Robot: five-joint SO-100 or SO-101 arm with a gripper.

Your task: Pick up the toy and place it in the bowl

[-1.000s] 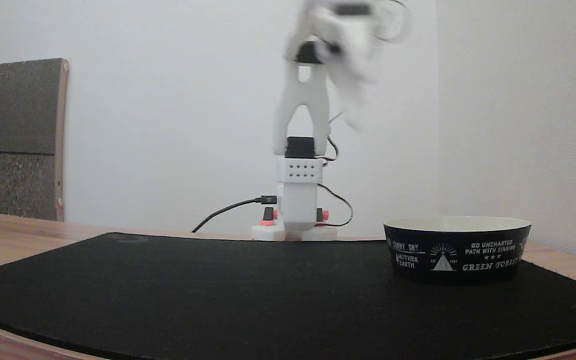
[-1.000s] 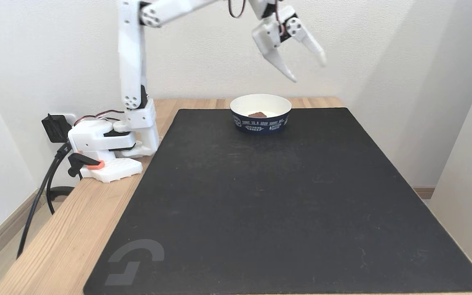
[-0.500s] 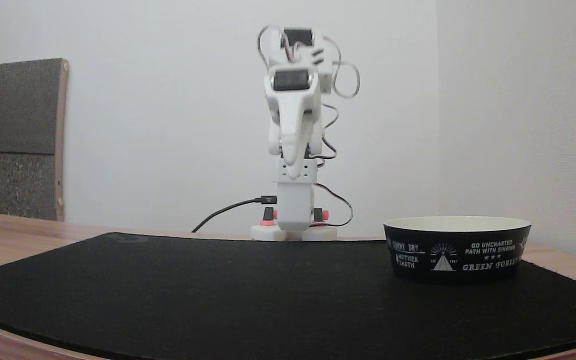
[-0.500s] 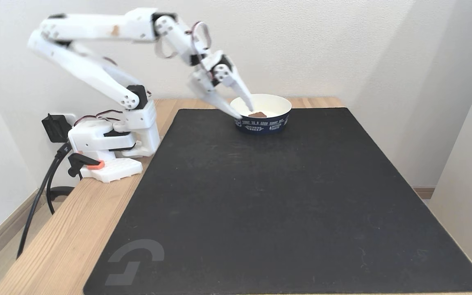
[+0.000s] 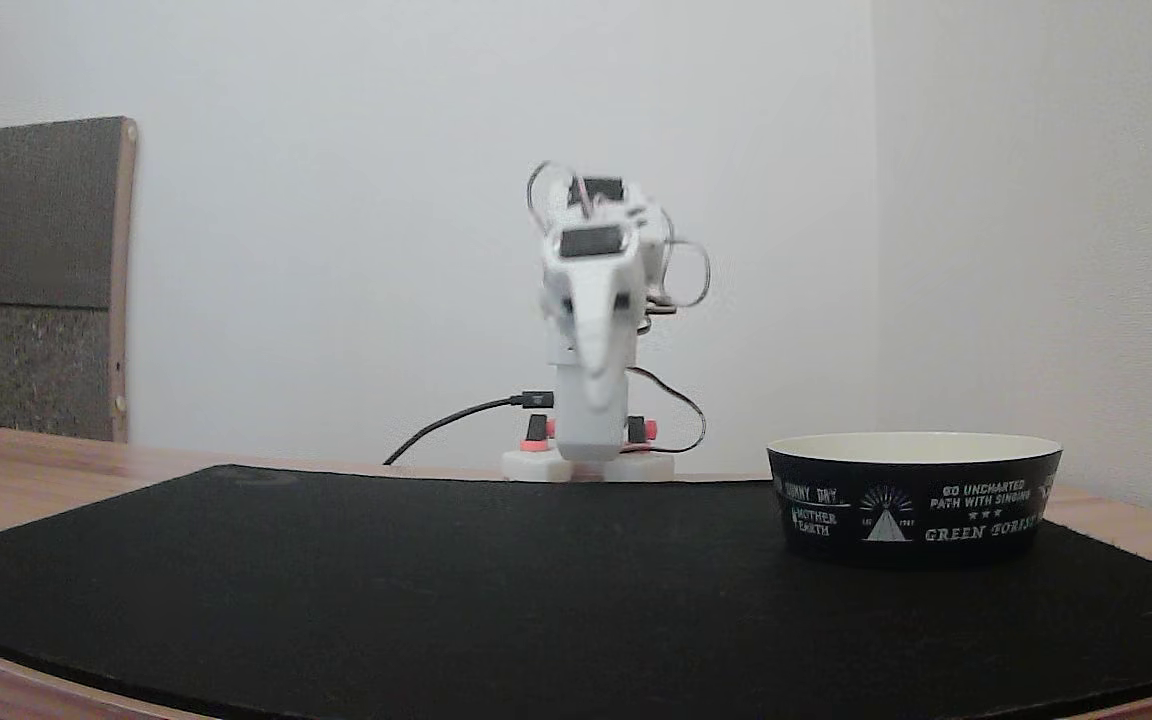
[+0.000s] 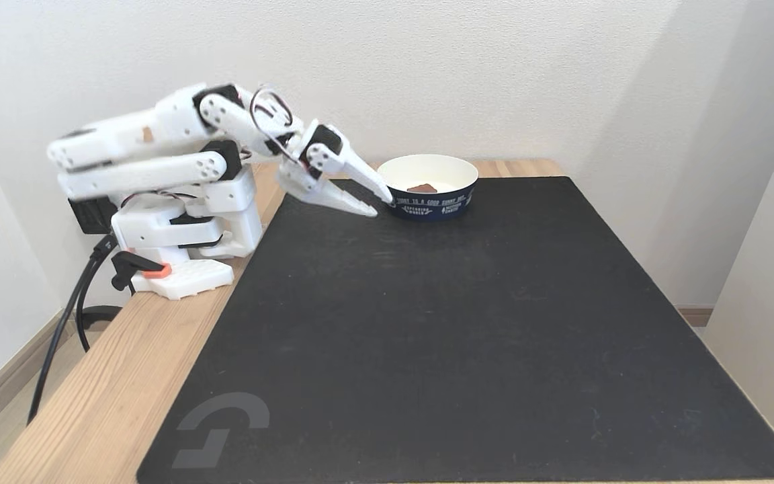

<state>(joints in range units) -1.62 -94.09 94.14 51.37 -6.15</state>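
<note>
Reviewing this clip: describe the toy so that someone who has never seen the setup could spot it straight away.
Start from the black mat covering most of the wooden table in the fixed view from above. At its far edge stands a round bowl, dark outside with white lettering, cream inside. The toy is the small reddish-brown block lying inside that bowl, the only dark spot on the pale interior.

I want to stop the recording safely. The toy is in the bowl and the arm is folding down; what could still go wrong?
1. The gripper, jaws apart, has its tips close beside the bowl; a swing toward it could push the bowl and the toy inside.
2. The tips hang low over the mat; lowering further might scrape it.
</note>
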